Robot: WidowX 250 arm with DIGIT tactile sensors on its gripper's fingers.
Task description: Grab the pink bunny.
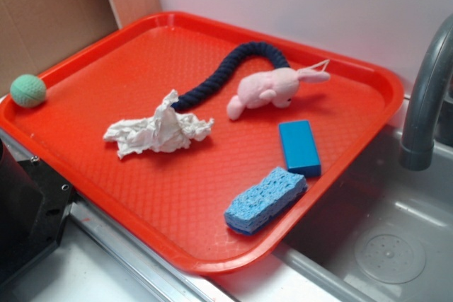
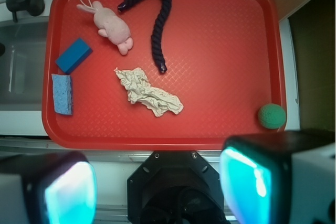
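Note:
The pink bunny (image 1: 267,90) lies on its side on the far right part of the red tray (image 1: 212,245), its string loop toward the tray's far rim. In the wrist view the pink bunny (image 2: 111,26) is at the upper left of the tray (image 2: 157,140). My gripper (image 2: 157,187) is open and empty, high above the robot base, well short of the tray; its two fingers (image 2: 252,182) stand wide apart at the bottom of the wrist view. The gripper does not show in the exterior view.
A dark blue rope (image 1: 226,68) curves beside the bunny. A crumpled white tissue (image 1: 159,131), a blue block (image 1: 299,146) and a blue sponge (image 1: 265,199) lie on the tray. A green ball (image 1: 28,90) sits at its left corner. A grey faucet (image 1: 425,97) and sink are on the right.

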